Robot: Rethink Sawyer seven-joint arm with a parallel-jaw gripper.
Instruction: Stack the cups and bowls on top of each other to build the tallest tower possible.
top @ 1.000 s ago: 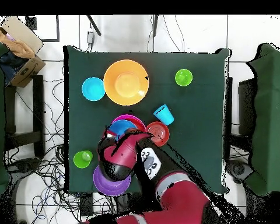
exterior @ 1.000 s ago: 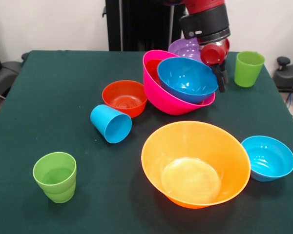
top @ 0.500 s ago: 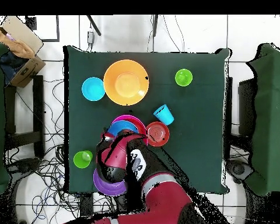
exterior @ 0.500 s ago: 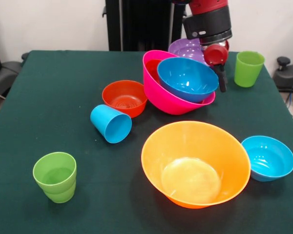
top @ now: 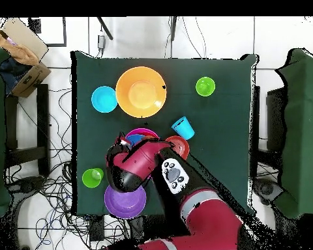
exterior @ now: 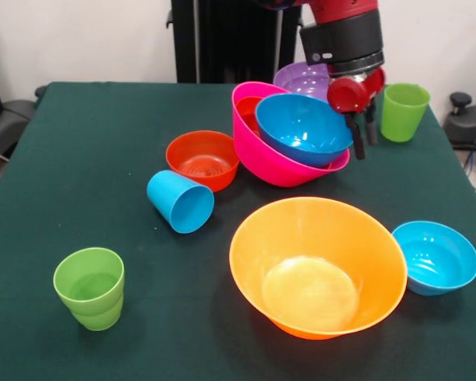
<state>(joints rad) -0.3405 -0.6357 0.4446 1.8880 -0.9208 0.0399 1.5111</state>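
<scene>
Hand fingers apart, empty, just beside blue bowl nested in tilted pink bowl.

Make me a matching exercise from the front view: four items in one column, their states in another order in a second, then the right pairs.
Items:
1. sky blue cup
2. blue bowl
3. large orange bowl
4. near lime green cup

States:
A. standing upright, alone
B. lying on its side
C. nested in the tilted pink bowl
D. empty, beside the small blue bowl

Pairs: 1-B, 2-C, 3-D, 4-A
</scene>
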